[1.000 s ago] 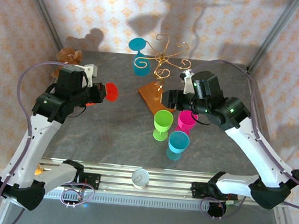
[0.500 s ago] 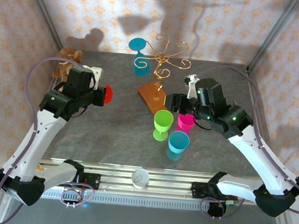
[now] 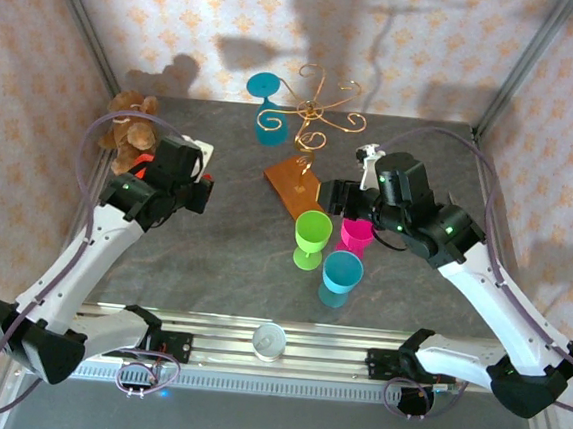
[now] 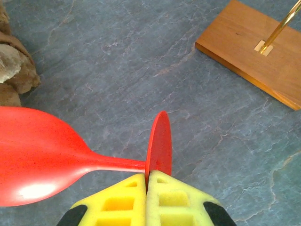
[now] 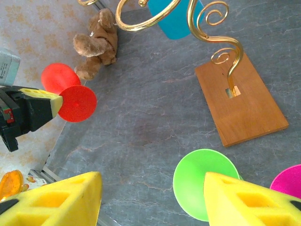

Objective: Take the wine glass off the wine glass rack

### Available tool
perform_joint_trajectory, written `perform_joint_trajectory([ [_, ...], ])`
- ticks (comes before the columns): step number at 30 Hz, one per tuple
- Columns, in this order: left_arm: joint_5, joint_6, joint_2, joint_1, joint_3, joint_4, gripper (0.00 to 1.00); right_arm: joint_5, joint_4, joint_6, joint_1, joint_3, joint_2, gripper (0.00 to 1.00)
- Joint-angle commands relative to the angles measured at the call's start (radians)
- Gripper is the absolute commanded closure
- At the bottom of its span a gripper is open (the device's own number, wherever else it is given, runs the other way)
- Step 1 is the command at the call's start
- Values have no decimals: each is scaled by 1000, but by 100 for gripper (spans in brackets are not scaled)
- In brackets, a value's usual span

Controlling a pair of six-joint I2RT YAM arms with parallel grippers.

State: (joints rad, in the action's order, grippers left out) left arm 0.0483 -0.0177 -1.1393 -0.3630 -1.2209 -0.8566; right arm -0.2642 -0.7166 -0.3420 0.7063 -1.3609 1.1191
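1. Two yellow pads of the left end effector (image 4: 146, 188) are pressed together on the rim of the round foot of the red wine glass (image 4: 47, 160), so this end effector is closed on the glass.
2. That glass lies sideways in the grip, stem roughly level, above the grey bench (image 3: 222, 259). Its bowl points toward a brown teddy bear (image 3: 127, 138) at the bench's far left. It is off the rack and well apart from it.
3. The right end effector (image 5: 151, 181) has its pads spread fairly wide and holds nothing. It hangs over the bench just beside the near corner of the rack's base.
4. Directly under the right end effector stands a green glass (image 3: 312, 237), upright. A pink glass (image 3: 357, 236) is just beside it, and a light-blue glass (image 3: 341, 278) stands nearer the arms, close to both.
5. The wine glass rack (image 3: 311, 111) stands at the far middle of the bench, between the two end effectors. Its gold wire arms curl out from a central stem set in a flat brown wooden base.
6. A teal wine glass (image 3: 266, 102) stands on the bench at the rack's left side, foot above and bowl below.
7. A white cup (image 3: 269, 341) sits on the rail at the near edge, between the arm bases.
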Motion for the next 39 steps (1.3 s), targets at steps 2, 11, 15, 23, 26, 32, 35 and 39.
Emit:
perform_joint_trajectory([
  [2,146,-76,5,-68,20,56,100,31,26,-15,5,7,-5,41],
  [11,298,-144,73,-160,92,102,100,29,30,-19,5,5,-5,41],
  [15,350,-173,115,-193,133,124,100,33,36,-25,5,13,-10,41],
  [23,460,-235,172,-291,212,156,100,39,46,-37,5,33,-39,41],
  [26,524,-280,196,-336,254,188,100,40,48,-40,5,40,-50,41],
  [32,627,-358,245,-402,322,246,100,30,68,-55,5,65,-50,41],
  [35,678,-410,271,-440,361,283,100,27,72,-58,5,69,-50,41],
  [39,727,-467,307,-490,411,326,100,35,72,-60,5,66,-50,41],
])
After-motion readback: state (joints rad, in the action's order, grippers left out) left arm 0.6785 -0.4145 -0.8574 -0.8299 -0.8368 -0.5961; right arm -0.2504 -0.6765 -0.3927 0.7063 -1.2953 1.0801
